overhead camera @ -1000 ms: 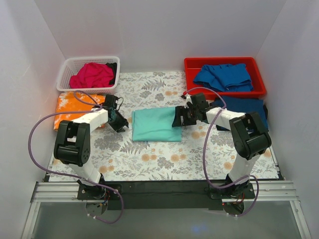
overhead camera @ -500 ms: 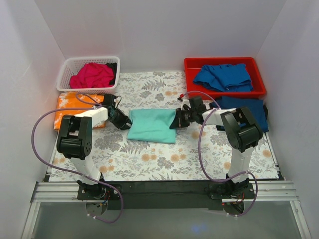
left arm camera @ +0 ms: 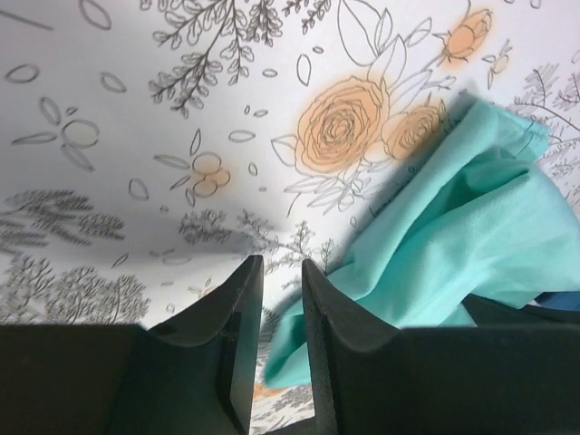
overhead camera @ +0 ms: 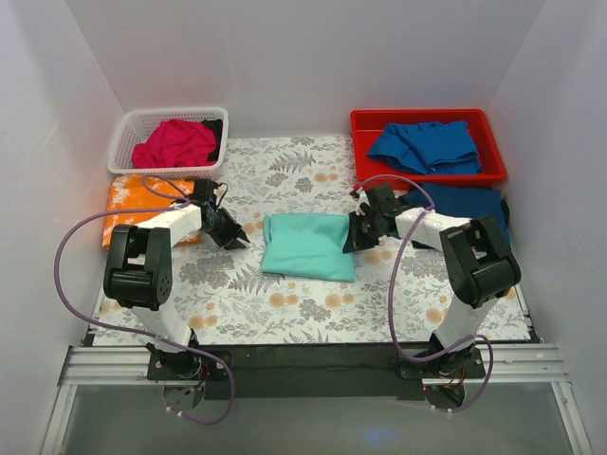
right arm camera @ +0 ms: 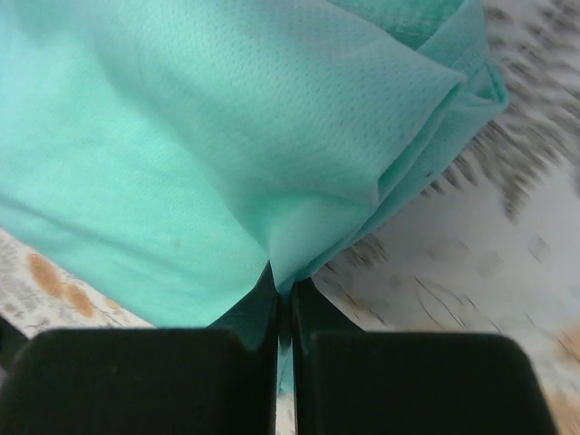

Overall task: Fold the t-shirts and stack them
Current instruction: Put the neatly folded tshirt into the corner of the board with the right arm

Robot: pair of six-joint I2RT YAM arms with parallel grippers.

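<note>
A folded mint-teal t-shirt (overhead camera: 308, 246) lies mid-sheet. My right gripper (overhead camera: 353, 234) is shut on its right edge; in the right wrist view a pinch of teal cloth (right arm camera: 208, 154) runs into the closed right gripper (right arm camera: 283, 276). My left gripper (overhead camera: 242, 236) sits on the sheet just left of the shirt, apart from it. Its jaws stand narrowly open with nothing between them in the left wrist view (left arm camera: 281, 263), and the teal shirt (left arm camera: 471, 236) lies to their right. Other t-shirts: magenta (overhead camera: 175, 142), royal blue (overhead camera: 424, 144), a darker blue one (overhead camera: 469, 204), orange mottled (overhead camera: 133, 204).
The magenta shirt sits in a white basket (overhead camera: 128, 128) at the back left. The blue one fills a red bin (overhead camera: 427, 116) at the back right. The fern-and-flower sheet (overhead camera: 303, 303) covers the table. White walls close in on three sides.
The right gripper has shut on the teal shirt's right edge and drawn it to the right. The left gripper now stands apart from the shirt's left edge.
</note>
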